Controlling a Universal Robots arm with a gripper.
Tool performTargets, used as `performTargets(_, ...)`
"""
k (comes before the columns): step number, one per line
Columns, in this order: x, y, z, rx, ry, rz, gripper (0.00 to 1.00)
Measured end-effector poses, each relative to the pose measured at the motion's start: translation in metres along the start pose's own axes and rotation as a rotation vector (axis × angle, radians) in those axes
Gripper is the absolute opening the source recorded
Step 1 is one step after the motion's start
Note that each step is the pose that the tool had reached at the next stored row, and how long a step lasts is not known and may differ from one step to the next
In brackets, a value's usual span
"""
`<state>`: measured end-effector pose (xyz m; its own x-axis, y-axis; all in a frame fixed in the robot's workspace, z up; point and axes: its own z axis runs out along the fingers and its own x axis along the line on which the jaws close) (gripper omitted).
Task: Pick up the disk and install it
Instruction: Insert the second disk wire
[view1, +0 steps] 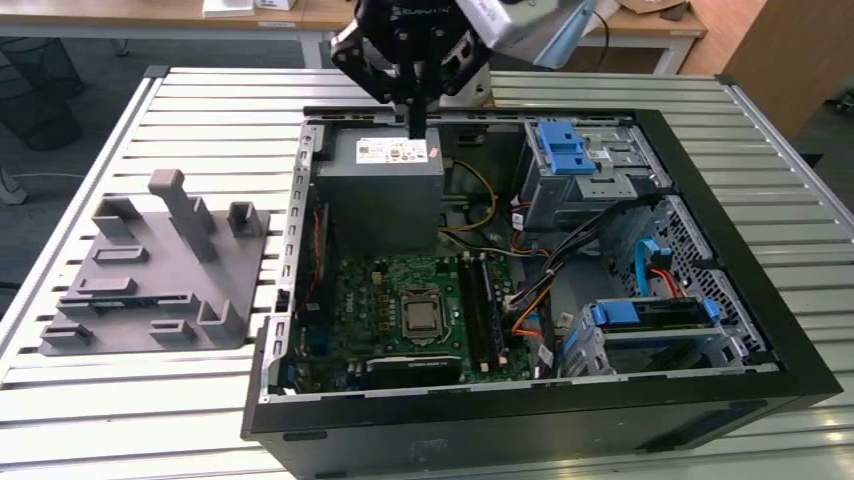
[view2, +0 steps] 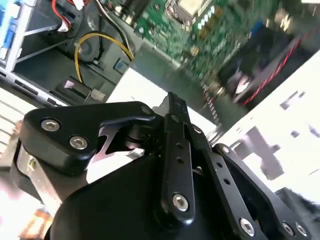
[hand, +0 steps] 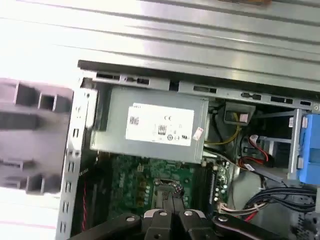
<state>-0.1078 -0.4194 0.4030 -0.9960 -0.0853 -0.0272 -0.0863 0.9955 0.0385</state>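
The disk (view1: 650, 314), a grey drive in a bright blue carrier, lies in the drive bay at the case's corner on the exterior view's lower right. My gripper (view1: 416, 122) hangs far from it, over the back of the open computer case (view1: 534, 425). It sits just above the grey power supply box (view1: 383, 190) with the white sticker. Its black fingers are shut together with nothing between them, as the second wrist view also shows for the gripper (view2: 172, 102). In the first wrist view the gripper (hand: 167, 212) is over the green motherboard (hand: 150, 182).
A grey metal cage with a blue latch (view1: 574, 150) stands in the case's far corner on the exterior view's right. Loose cables (view1: 534, 290) run between motherboard and bays. A grey plastic fixture (view1: 147, 270) sits on the slatted table (view1: 134, 420) beside the case.
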Motion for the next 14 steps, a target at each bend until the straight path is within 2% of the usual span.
performTargets(2, 0.0084, 0.0138, 0.0065, -0.0010, -0.0025, 0.105, 0.11)
performTargets(4, 0.0121, 0.0204, 0.0098, -0.0017, -0.0039, 0.155, 0.11)
performTargets(14, 0.0126, 0.0212, 0.0102, -0.0017, -0.0039, 0.162, 0.11)
